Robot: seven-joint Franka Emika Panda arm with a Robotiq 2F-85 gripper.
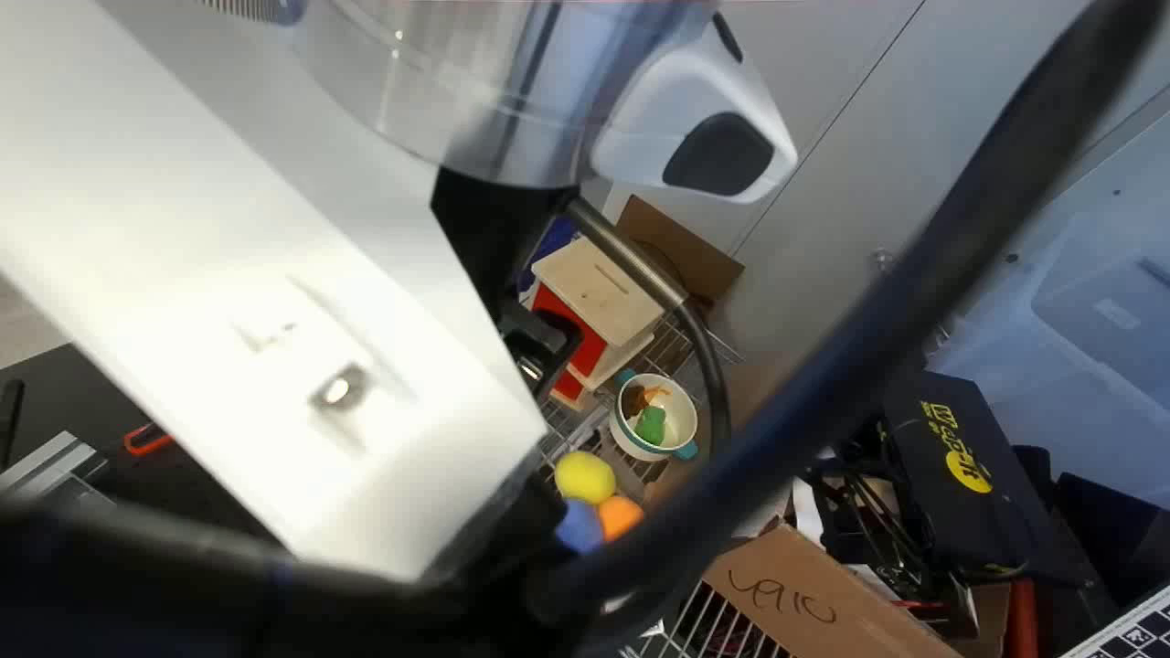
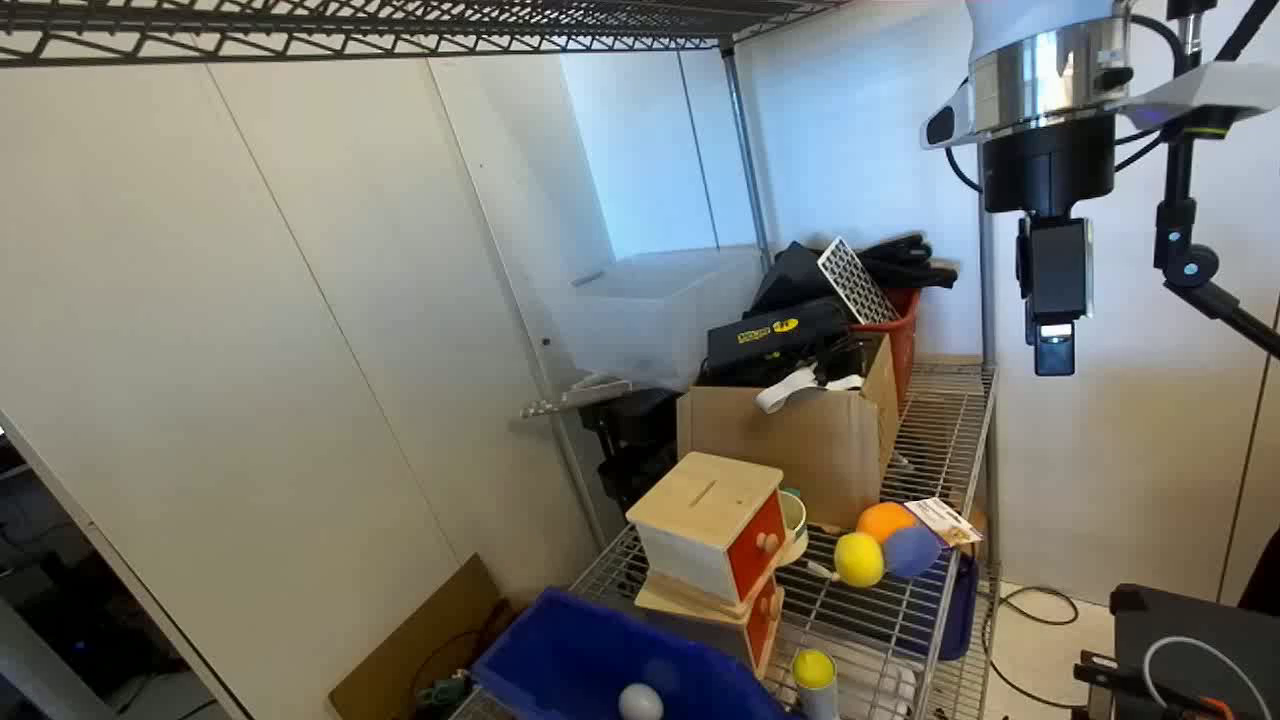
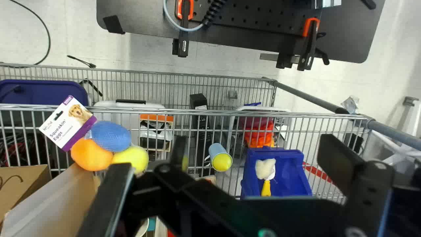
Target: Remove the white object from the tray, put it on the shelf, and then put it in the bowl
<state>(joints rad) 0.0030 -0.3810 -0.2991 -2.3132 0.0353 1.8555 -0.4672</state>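
Inside one tray (image 3: 291, 174), one white object (image 3: 265, 169)

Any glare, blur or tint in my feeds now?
In an exterior view, glare bleaches part of the white arm link, and a close dark cable is blurred; in an exterior view, the end effector is fairly sharp, the back wall bluish; in the wrist view, the end effector's fingers look dark and slightly soft, the Squeakin' Eggs card legible.
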